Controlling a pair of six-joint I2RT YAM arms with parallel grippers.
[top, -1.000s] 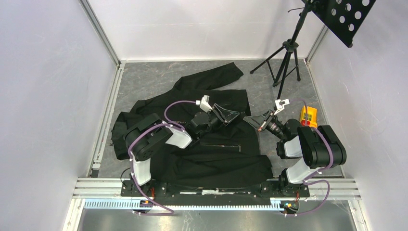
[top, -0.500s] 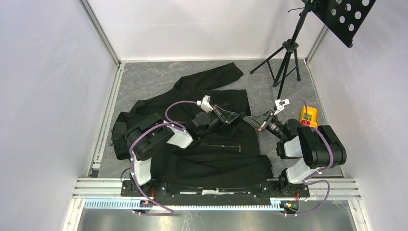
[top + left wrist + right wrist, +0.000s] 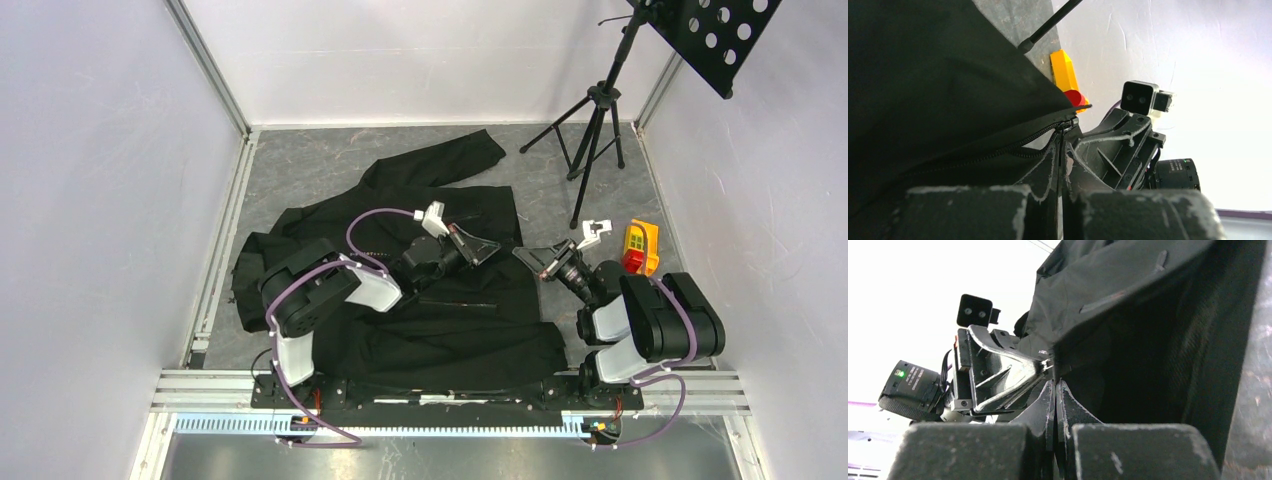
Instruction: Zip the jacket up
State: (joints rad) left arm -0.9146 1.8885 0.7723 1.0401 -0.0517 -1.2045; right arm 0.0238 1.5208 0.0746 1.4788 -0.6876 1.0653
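The black jacket [image 3: 450, 320] lies spread on the grey floor, one sleeve stretched to the back. My left gripper [image 3: 493, 248] is shut at the jacket's right edge. In the left wrist view the left gripper [image 3: 1063, 141] pinches a thin piece at the end of the zipper teeth [image 3: 1013, 147], under lifted jacket fabric [image 3: 938, 75]. My right gripper [image 3: 520, 256] faces it tip to tip. In the right wrist view the right gripper [image 3: 1056, 381] is shut on the edge of the jacket [image 3: 1128, 295]. The gripped part itself is hidden between the fingers.
A yellow box with a red button [image 3: 641, 243] sits on the floor right of the right gripper and shows in the left wrist view [image 3: 1064, 72]. A black tripod stand [image 3: 595, 110] with a perforated tray [image 3: 715, 30] stands at the back right. White walls enclose the floor.
Both grippers have shifted a little to the right and towards the near side, still tip to tip. The right arm has drawn back, uncovering more of the yellow box.
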